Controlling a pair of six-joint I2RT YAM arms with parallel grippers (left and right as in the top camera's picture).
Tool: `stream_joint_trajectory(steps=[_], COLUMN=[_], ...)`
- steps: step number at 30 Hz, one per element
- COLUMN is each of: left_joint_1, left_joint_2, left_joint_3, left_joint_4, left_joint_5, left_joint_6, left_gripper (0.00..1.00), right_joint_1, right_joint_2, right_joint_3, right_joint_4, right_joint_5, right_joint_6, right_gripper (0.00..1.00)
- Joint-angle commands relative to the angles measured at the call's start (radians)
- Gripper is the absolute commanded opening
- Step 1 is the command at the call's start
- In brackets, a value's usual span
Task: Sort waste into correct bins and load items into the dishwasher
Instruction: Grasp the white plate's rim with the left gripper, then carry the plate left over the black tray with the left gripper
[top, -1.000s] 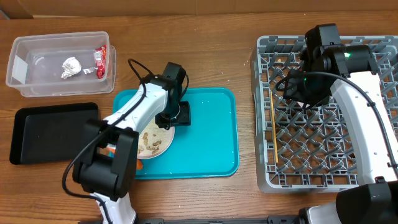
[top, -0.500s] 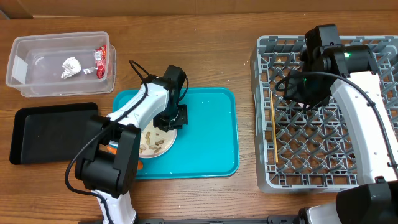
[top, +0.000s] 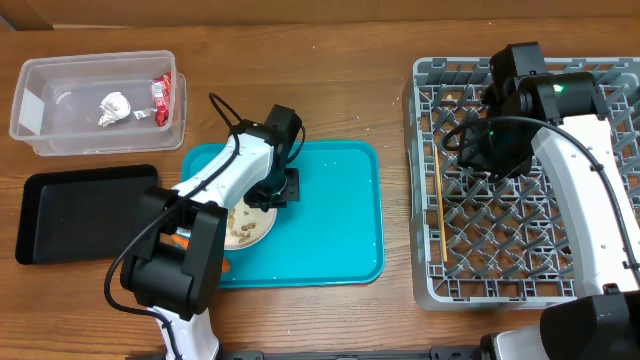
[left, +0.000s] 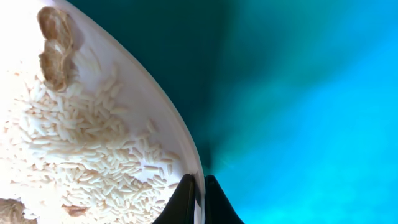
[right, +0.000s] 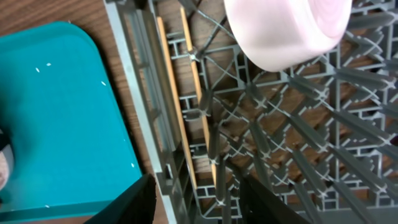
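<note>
Robot lab bench, wooden table (top: 330, 90), left arm (top: 215, 180), right arm (top: 580, 190), grey dish rack (top: 425, 290)

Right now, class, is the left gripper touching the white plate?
Touching. The left wrist view shows the left gripper closed on the plate, one fingertip on each side of its rim, with no gap visible between them and the rim.
</note>
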Motion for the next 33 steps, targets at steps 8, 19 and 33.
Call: stream_joint_trajectory(steps=[8,19,33], left_joint_1=[-0.001,-0.019,-0.024], left_joint_2=[0.021,0.021,0.02], left_joint_3=[0.09,0.157,0.342], left_joint_4=[-0.063,-0.14,-0.376], left_joint_5=[-0.114,-0.22,-0.342], left_joint_6=[0.013,0.011,-0.039], left_gripper=[0.04,0.04,0.04], right_joint_1=[0.0,0.0,0.0], right_joint_2=[-0.01,-0.01,-0.01], right_joint_3=[0.007,0.007,0.007], right_joint_4=[-0.037,-0.037,-0.034], right_joint_5=[0.09,0.102,0.112], right_joint_6=[-0.01,-0.01,-0.01], right_gripper=[0.46,0.47,0.47])
